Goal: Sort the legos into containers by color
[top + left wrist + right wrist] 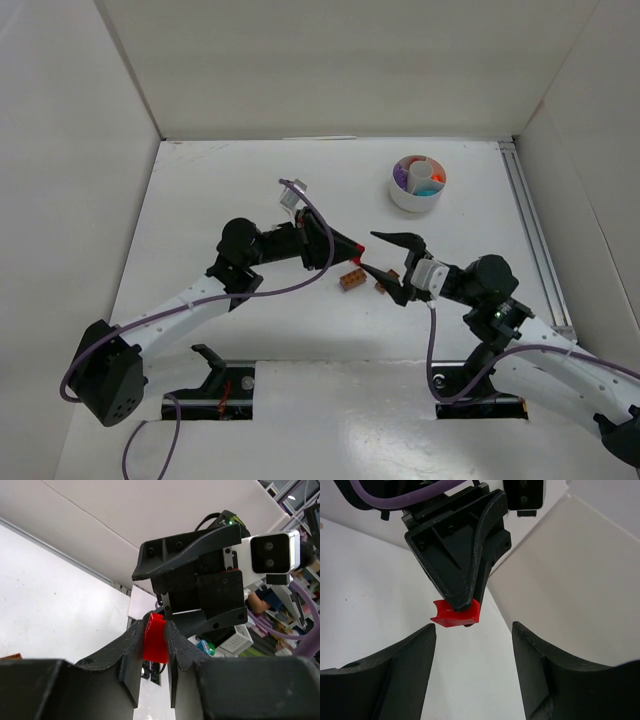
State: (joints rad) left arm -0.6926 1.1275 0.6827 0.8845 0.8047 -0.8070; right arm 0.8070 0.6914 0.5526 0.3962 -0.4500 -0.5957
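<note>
My left gripper is shut on a small red lego and holds it above the table, facing my right gripper. The red lego also shows in the right wrist view, pinched at the left gripper's tip. My right gripper is open and empty, its jaws wide apart just right of the red lego. An orange-brown brick and a small brown piece lie on the table below the grippers. The round white tub with purple, teal and orange pieces in its compartments stands at the back right.
White walls enclose the table on the left, back and right. A metal rail runs along the right edge. Both arm bases sit at the near edge.
</note>
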